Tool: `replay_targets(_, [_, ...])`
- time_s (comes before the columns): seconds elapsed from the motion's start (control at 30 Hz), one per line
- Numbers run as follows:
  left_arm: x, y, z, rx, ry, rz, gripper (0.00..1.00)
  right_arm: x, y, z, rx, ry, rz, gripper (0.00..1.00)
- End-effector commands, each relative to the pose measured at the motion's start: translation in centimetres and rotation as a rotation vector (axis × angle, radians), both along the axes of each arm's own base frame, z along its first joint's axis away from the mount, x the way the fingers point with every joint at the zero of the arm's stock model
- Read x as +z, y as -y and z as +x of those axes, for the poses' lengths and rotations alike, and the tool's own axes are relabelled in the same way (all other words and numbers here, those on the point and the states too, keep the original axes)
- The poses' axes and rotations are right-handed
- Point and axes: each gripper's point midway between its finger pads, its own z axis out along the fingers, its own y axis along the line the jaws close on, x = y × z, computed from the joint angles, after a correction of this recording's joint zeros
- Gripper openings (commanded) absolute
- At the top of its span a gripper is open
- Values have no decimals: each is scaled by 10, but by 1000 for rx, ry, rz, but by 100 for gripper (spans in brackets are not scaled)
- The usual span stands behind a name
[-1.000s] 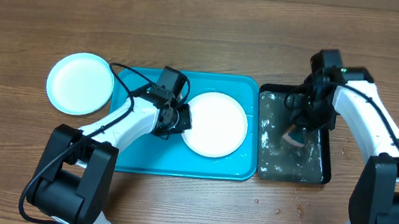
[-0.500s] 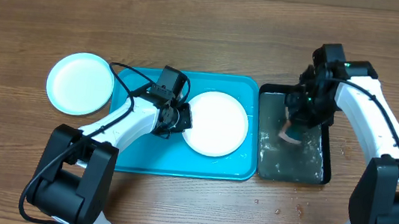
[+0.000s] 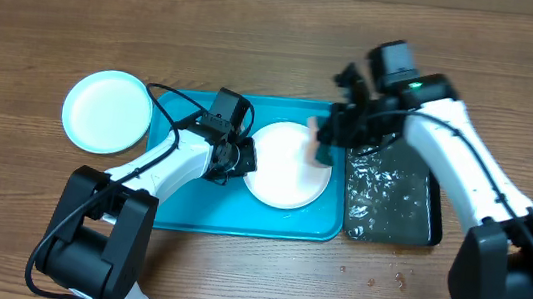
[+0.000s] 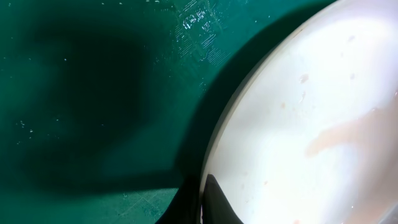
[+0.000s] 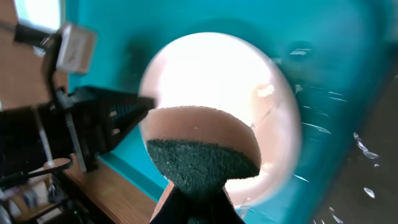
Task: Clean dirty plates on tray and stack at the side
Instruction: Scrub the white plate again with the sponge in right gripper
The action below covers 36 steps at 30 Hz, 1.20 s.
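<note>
A white plate (image 3: 284,172) lies on the turquoise tray (image 3: 180,200). My left gripper (image 3: 236,158) is shut on the plate's left rim, one finger over it and one under. The left wrist view shows the fingertips (image 4: 214,202) pinching the rim of the white plate (image 4: 311,93), which carries a faint orange smear (image 4: 348,134). My right gripper (image 3: 323,144) is shut on a sponge (image 5: 202,149), tan with a dark green scouring face, held just over the plate's right edge (image 5: 217,68). A light blue plate (image 3: 106,111) rests on the table left of the tray.
A black tray of water (image 3: 397,200) stands against the turquoise tray's right side, with water drops (image 3: 383,279) on the wood in front of it. The left arm's cable (image 3: 175,109) loops over the turquoise tray's left part.
My right gripper has lifted the sponge out of the black water tray and carried it left, over the white plate's right edge. The left gripper has stayed on the rim.
</note>
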Motion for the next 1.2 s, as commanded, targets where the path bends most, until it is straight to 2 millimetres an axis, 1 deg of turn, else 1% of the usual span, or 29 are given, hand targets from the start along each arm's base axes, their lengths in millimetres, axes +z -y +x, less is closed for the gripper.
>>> replay_targets(0.0, [-5, 1, -1, -13, -3, 15, 4, -11, -18, -5, 3, 21, -73, 4])
replay_targets(0.13, [-5, 1, -1, -14, -6, 16, 4, -33, -37, -8, 22, 41, -140, 4])
replay_targets(0.23, [-5, 0, -1, -13, -6, 16, 4, -52, -47, -10, 28, 24, -168, 4])
replay_targets(0.4, [-5, 0, -1, -20, -5, 18, 4, -82, -50, -11, 20, -24, -199, 4])
replay_targets(0.53, [-5, 0, -2, -20, -6, 18, 4, -95, -58, -13, 37, -60, -164, 4])
replay_targets(0.6, [-5, 0, -1, -19, -6, 18, 4, -98, -63, -16, 47, -81, -135, 4])
replay_targets(0.73, [-5, 0, -2, -20, -6, 18, 4, -97, -73, -19, 62, -105, -77, 4])
replay_targets(1.17, [-5, 0, -1, -20, -5, 18, 4, -96, -76, -11, 18, -90, -70, 4])
